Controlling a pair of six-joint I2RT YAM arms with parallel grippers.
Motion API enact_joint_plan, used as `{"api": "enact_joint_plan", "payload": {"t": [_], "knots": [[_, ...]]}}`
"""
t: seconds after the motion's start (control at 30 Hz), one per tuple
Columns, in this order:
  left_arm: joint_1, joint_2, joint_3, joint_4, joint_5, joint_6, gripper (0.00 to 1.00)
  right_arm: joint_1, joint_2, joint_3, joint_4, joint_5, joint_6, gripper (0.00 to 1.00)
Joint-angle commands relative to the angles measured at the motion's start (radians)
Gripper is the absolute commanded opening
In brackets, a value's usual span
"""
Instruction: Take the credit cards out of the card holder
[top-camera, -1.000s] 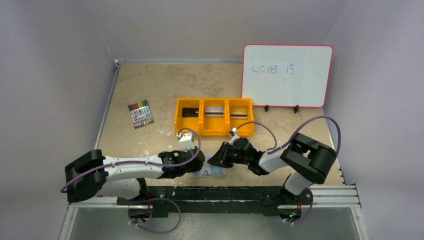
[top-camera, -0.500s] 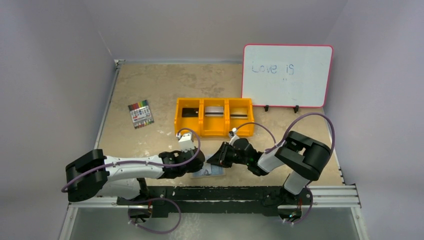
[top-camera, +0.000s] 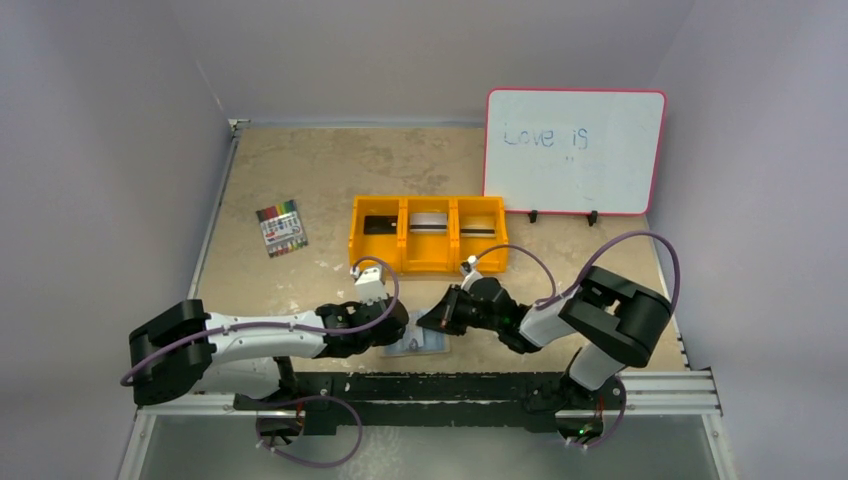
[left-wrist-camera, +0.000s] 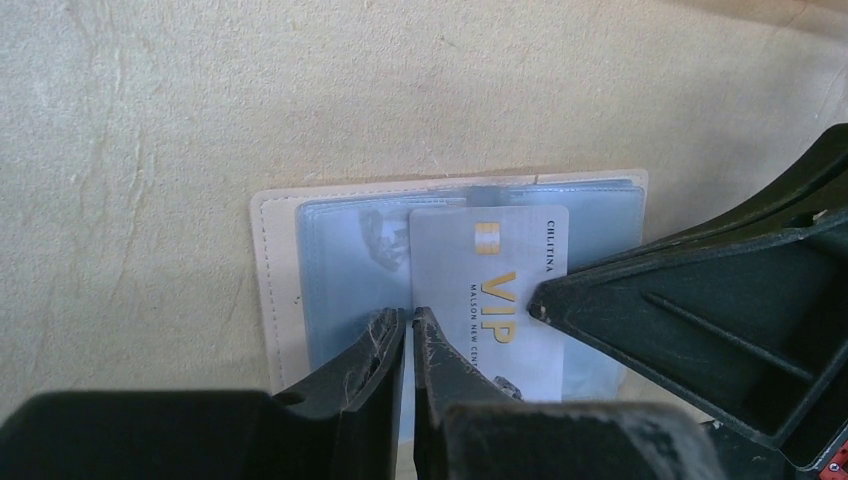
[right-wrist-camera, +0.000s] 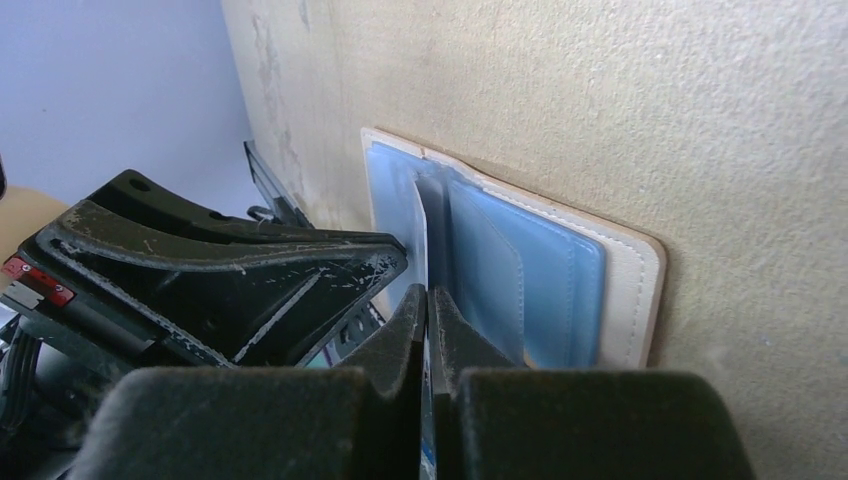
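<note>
left tool (left-wrist-camera: 408, 316) nearly pressed together at open tan-and-blue card holder (left-wrist-camera: 340, 260) | right tool (right-wrist-camera: 428, 296) pinching pale grey VIP card (left-wrist-camera: 490, 270) | risk: holder may lift with card if left tool slips

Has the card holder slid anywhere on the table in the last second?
No. In the top view the card holder lies where it did, the same gap below the middle compartment of the orange tray.
</note>
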Motion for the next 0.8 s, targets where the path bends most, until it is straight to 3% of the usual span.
{"api": "enact_joint_plan", "payload": {"t": [0.0, 0.1, 0.23, 0.47, 0.77], "knots": [[-0.005, -0.015, -0.006, -0.059, -0.023, -0.01, 0.08, -0.005, -0.026, -0.018, 0.006, 0.034, 0.008, 0.0], [-0.005, -0.012, -0.001, -0.057, -0.022, -0.009, 0.08, -0.004, -0.023, -0.018, 0.015, 0.025, 0.005, 0.01], [-0.005, 0.003, 0.004, -0.05, -0.016, -0.001, 0.07, -0.004, 0.003, 0.008, 0.034, -0.012, -0.027, 0.15], [-0.005, 0.01, 0.013, -0.05, -0.013, 0.003, 0.06, -0.004, 0.026, 0.039, 0.024, -0.034, -0.05, 0.22], [-0.005, 0.003, 0.018, -0.059, -0.02, 0.003, 0.05, -0.003, -0.029, 0.075, -0.101, 0.034, -0.077, 0.35]]}}
